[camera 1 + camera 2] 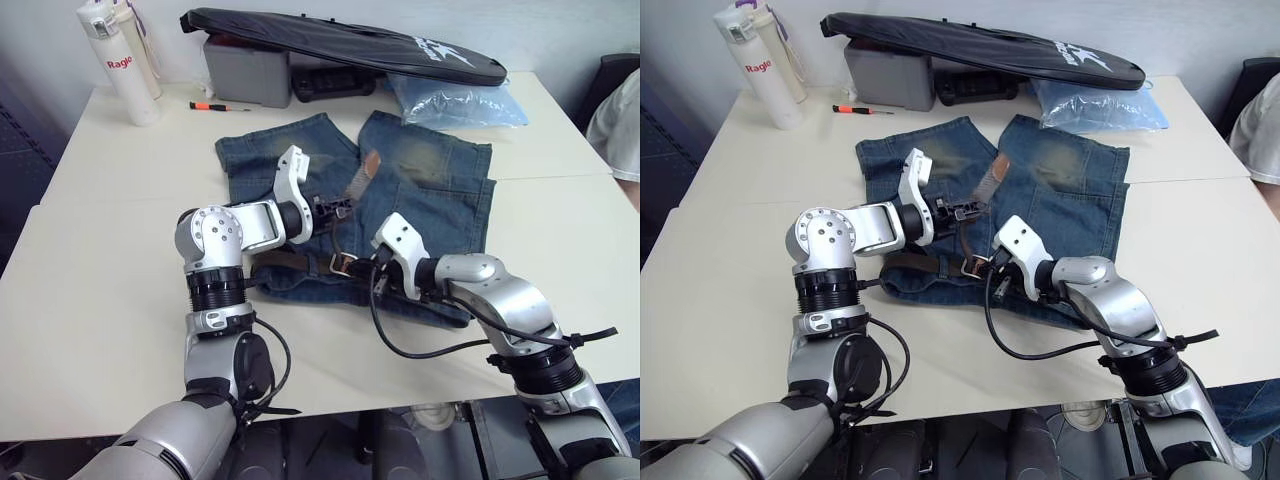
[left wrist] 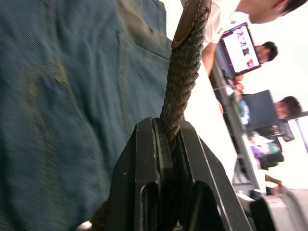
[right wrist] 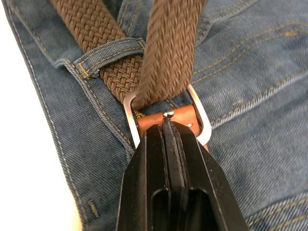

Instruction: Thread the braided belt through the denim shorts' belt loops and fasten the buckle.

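Denim shorts (image 1: 420, 190) lie flat on the pale table (image 1: 110, 280) in front of you, waistband toward you and the two legs pointing away. Take the shorts as your landmark. Along the waistband runs the braided belt (image 3: 91, 21), passing under one of the belt loops (image 3: 108, 50) just beside the buckle (image 3: 166, 118). The buckle sits at the middle of the waistband, and the belt's free end passes through its silver frame and rises away over the shorts' seat.

Your left gripper (image 1: 338, 208) hovers over the middle of the shorts, between the legs and the waistband. Its fingers (image 2: 144, 168) are pressed together, pinching the belt's free end a short way below its brown leather tip (image 2: 191, 19), so the strap stands up off the denim.

Your right gripper (image 1: 372, 266) reaches in at the waistband, right at the buckle. Its fingers (image 3: 154, 163) are squeezed together with the tips against the tan leather tab behind the frame; whether they actually clamp it you cannot tell from here.

Beyond the shorts' legs lie a pale blue plastic bag (image 1: 455, 100) and a long black case (image 1: 340, 45) resting on a grey box (image 1: 245, 72). A white bottle (image 1: 118, 62) and a small screwdriver (image 1: 218, 106) stand off past the left leg.
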